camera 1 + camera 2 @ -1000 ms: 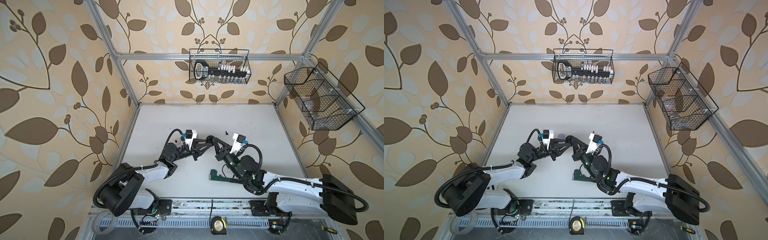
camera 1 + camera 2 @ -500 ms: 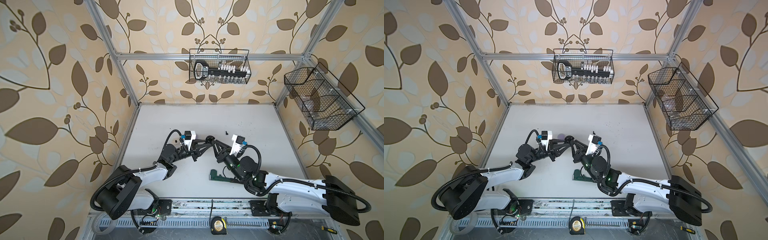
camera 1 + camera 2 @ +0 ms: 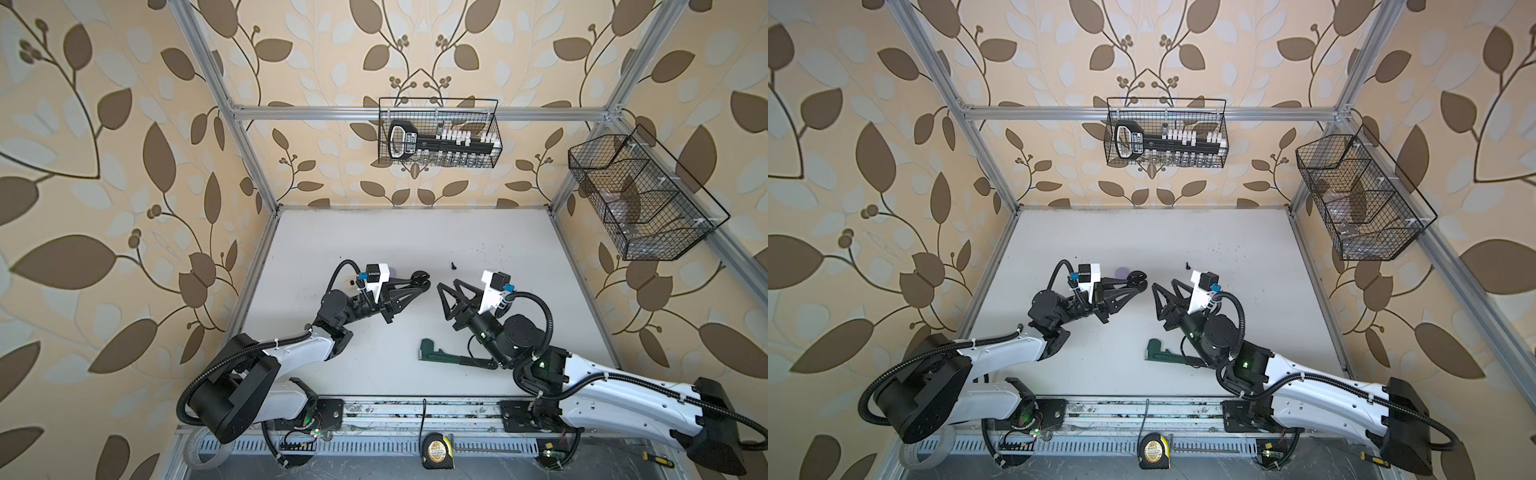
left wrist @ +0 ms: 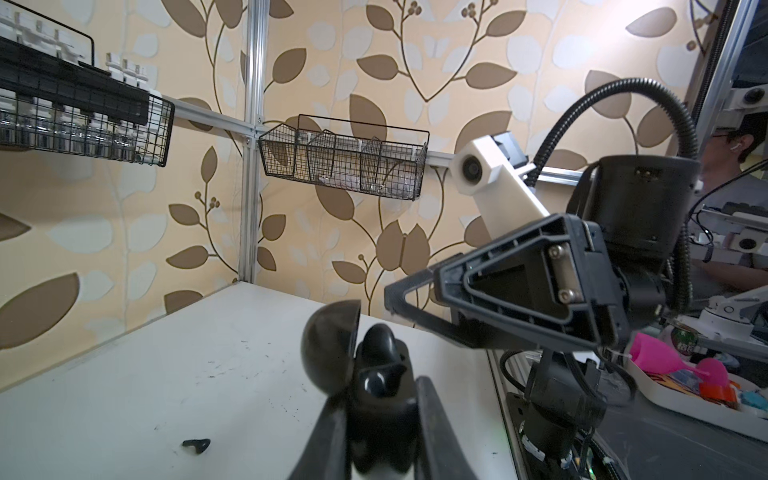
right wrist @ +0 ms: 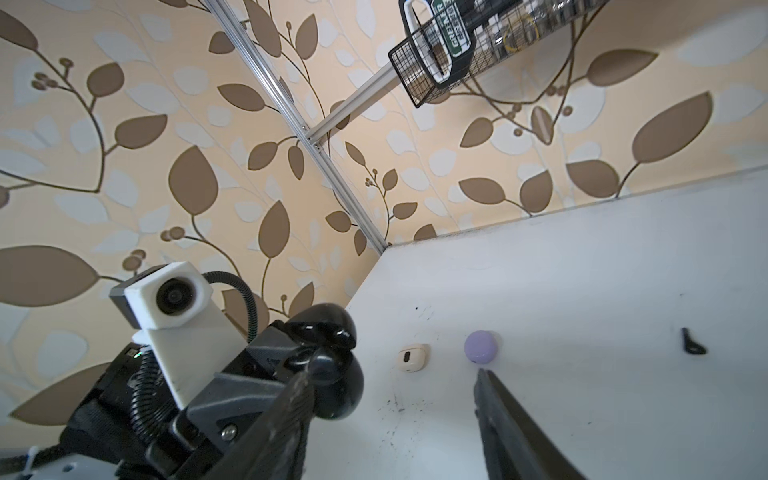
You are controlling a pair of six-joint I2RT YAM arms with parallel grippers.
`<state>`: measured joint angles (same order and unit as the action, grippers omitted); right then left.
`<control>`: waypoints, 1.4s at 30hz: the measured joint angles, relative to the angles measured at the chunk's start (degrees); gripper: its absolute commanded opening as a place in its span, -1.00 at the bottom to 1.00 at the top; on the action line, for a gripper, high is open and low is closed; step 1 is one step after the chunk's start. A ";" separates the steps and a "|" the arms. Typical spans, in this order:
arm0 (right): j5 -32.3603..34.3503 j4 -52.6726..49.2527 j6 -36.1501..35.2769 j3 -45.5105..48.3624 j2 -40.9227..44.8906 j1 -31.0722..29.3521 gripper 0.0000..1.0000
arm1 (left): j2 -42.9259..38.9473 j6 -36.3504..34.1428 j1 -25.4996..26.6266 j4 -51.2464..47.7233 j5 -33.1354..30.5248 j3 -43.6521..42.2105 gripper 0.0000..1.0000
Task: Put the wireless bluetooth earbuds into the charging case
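My left gripper is shut on a black charging case held above the table, its round lid hinged open. A glossy black earbud sits in the case's well. My right gripper faces it from a short gap, open and holding nothing. One more black earbud lies loose on the white table beyond both grippers. Other earbuds are out of view.
A lavender case and a white case rest on the table behind the left gripper. A green pipe wrench lies near the right arm. Wire baskets hang on the back and right walls.
My right gripper has opened and drawn back to the right, away from the case. The left gripper still holds the case in about the same place.
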<state>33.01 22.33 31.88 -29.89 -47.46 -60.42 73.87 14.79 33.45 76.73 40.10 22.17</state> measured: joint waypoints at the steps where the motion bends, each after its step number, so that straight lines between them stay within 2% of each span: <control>1: -0.04 -2.23 -0.31 -0.74 0.70 1.70 0.34 | 0.00 -0.66 0.00 0.02 0.17 -0.35 -1.00; 3: -0.85 -6.82 -0.39 -2.78 0.79 6.49 0.34 | -0.09 -1.81 0.00 0.02 0.26 -1.14 -1.00; 6: -4.31 -14.45 -0.11 -7.50 -3.30 16.87 0.36 | -0.74 -3.45 0.00 0.00 0.20 -2.23 -1.00; 10: -12.02 -23.89 -0.92 -15.72 -16.63 28.92 0.33 | -2.60 -5.79 0.00 -0.13 0.09 -2.99 -1.00; 12: -15.10 -27.47 -2.21 -18.73 -24.09 31.80 0.33 | -3.82 -7.08 0.00 -0.48 -0.20 -2.99 -1.00; 19: -21.11 -35.56 -6.60 -28.72 -46.88 35.50 0.37 | -10.73 -10.75 0.00 -7.32 -1.62 -3.19 -1.00; 26: -21.20 -41.27 -9.68 -44.81 -64.22 37.57 0.30 | -13.40 -13.33 0.00 -14.08 -2.69 -3.19 -1.00; 31: -20.76 -44.02 -11.04 -50.10 -68.94 37.73 0.29 | -13.62 -13.35 0.00 -15.21 -2.73 -3.21 -1.00; 42: -21.18 -46.64 -13.00 -55.08 -73.96 39.28 0.10 | -13.84 -13.16 0.00 -14.97 -2.64 -3.48 -1.00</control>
<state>11.84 -24.32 18.87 -84.97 -121.43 -21.15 60.03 1.63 33.45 61.76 37.45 18.70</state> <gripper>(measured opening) 0.572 0.222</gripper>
